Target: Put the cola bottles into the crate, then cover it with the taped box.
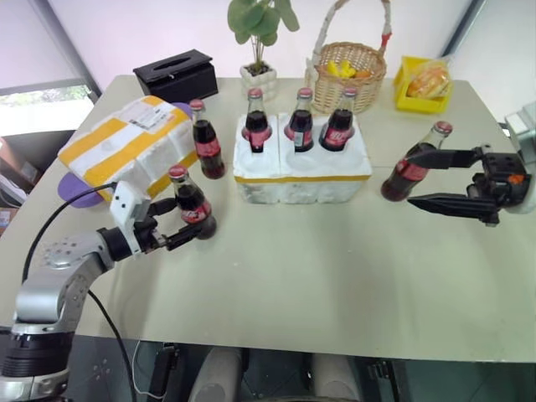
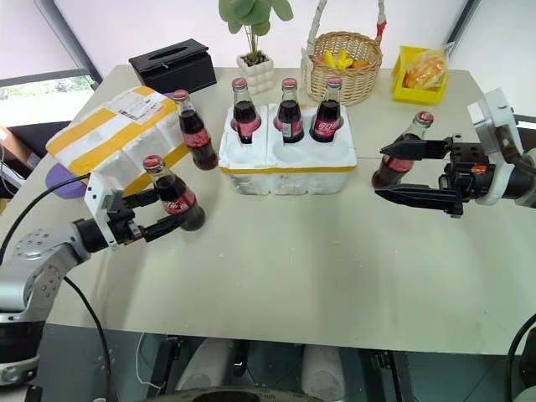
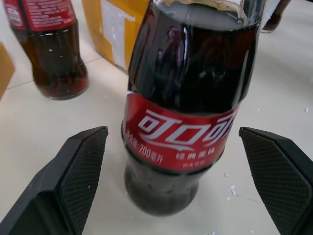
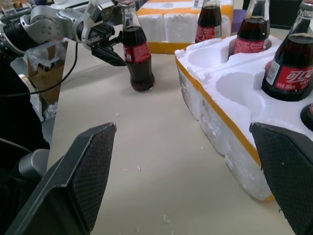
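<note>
Three cola bottles (image 1: 300, 120) stand in the back wells of the crate (image 1: 301, 167) at the middle of the worktop (image 1: 318, 276). Another bottle (image 1: 205, 138) stands beside the taped box (image 1: 126, 146) on the left, and one (image 1: 414, 163) stands right of the crate. The left gripper (image 1: 188, 222), jaws wide open, straddles the nearest bottle (image 1: 191, 201) without touching it. The right gripper (image 1: 423, 178) hangs open in front of the right-hand bottle.

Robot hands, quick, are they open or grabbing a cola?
Left gripper: open, fingers on either side of a cola bottle, not clamped.
Right gripper: open, holding nothing.
</note>
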Tool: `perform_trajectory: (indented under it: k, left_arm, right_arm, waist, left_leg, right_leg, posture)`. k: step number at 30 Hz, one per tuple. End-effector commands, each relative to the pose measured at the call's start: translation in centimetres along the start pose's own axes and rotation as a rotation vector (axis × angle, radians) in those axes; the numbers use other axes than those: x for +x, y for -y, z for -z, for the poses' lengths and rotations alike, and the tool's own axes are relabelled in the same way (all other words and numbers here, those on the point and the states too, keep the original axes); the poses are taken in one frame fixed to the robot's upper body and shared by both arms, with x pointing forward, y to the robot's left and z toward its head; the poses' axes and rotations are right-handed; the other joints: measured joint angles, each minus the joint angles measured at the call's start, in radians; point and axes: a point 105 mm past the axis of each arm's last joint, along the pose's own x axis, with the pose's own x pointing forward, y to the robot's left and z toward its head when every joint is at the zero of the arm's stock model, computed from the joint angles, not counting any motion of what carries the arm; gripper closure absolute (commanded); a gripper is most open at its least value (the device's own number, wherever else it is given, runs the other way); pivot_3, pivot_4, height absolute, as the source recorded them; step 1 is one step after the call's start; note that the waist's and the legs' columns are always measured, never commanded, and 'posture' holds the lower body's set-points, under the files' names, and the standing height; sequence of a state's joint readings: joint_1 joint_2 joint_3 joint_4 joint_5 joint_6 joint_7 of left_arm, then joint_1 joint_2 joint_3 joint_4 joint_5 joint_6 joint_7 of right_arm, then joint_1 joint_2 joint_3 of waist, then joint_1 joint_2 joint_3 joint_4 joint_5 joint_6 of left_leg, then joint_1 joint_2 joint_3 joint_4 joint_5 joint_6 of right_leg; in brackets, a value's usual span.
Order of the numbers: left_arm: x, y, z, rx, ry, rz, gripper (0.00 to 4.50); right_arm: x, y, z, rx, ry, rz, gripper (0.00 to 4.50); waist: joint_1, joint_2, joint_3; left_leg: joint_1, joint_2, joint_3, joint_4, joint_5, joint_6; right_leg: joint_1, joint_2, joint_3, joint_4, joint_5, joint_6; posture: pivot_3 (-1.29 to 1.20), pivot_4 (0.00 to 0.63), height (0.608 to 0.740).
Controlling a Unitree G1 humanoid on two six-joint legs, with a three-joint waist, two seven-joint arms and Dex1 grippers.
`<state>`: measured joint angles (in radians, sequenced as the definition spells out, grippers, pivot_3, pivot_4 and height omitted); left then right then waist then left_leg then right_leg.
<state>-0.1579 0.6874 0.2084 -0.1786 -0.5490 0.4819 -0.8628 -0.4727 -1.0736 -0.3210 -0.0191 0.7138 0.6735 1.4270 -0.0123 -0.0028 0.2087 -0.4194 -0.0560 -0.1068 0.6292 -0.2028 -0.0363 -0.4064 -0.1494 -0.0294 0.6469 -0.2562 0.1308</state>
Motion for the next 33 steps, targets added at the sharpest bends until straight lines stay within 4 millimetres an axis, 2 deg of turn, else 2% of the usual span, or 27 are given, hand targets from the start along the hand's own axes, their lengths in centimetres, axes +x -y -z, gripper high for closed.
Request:
perform_trajectory:
  k: [1,9,15,22,25,27,33]
  left_arm:
    - [0.2,-0.3,-0.8,0.046,0.02,-0.009,0.01]
    - [0.6,-0.4,-1.0,0.05,0.029,-0.006,0.01]
    - [2.0,0.2,-1.3,0.05,0.043,0.03,0.01]
    - [2.2,0.4,-1.3,0.038,0.047,0.054,0.01]
    - [2.1,0.5,-1.3,0.034,0.047,0.061,0.81]
    - [2.1,0.4,-1.3,0.038,0.036,0.056,1.73]
    - [2.0,0.5,-2.3,0.048,0.037,0.07,1.69]
  right_arm:
    - [0.2,-0.4,-1.2,-0.045,0.019,-0.015,0.0]
    - [0.5,-0.4,-0.9,-0.039,0.02,-0.011,0.0]
    - [0.7,-0.7,-1.0,-0.039,0.02,-0.023,0.0]
    - [0.8,-1.0,-1.1,-0.04,0.02,-0.026,0.0]
    - [0.8,-1.0,-1.1,-0.04,0.023,-0.025,0.0]
    - [0.9,-1.1,-1.1,-0.04,0.024,-0.027,0.0]
    - [1.1,-1.5,-1.3,-0.048,0.031,-0.041,0.0]
  waist:
    - [0.001,0.0,0.0]
    - [0.002,0.0,0.0]
    - [0.002,0.0,0.0]
    - [0.002,0.0,0.0]
    - [0.002,0.0,0.0]
    - [0.002,0.0,0.0]
    - [0.001,0.0,0.0]
  left_leg:
    - [0.0,0.0,0.0,0.0,0.0,0.0]
    - [0.0,0.0,0.0,0.0,0.0,0.0]
    - [-0.001,0.0,0.0,0.001,0.0,0.0]
    - [-0.001,0.0,0.0,0.001,0.0,0.0]
    - [-0.001,0.0,0.0,0.001,0.0,0.0]
    - [-0.001,0.0,0.0,0.001,0.0,0.0]
    - [-0.001,0.0,0.0,0.001,0.0,0.0]
  right_leg:
    - [0.0,0.0,0.0,0.0,0.0,0.0]
    - [0.0,0.0,0.0,0.0,0.0,0.0]
    - [0.0,0.0,0.0,0.0,0.0,0.001]
    - [0.0,0.0,0.0,0.0,0.0,0.001]
    - [0.0,0.0,0.0,0.0,0.001,0.001]
    - [0.0,0.0,0.0,0.0,0.0,0.001]
    - [0.0,0.0,0.0,0.0,0.0,0.001]
  posture:
    - [0.0,0.15,0.74]
    - [0.0,0.15,0.74]
    - [0.0,0.15,0.74]
    - [0.0,0.15,0.74]
    - [0.0,0.15,0.74]
    - [0.0,0.15,0.74]
    - [0.0,0.15,0.74]
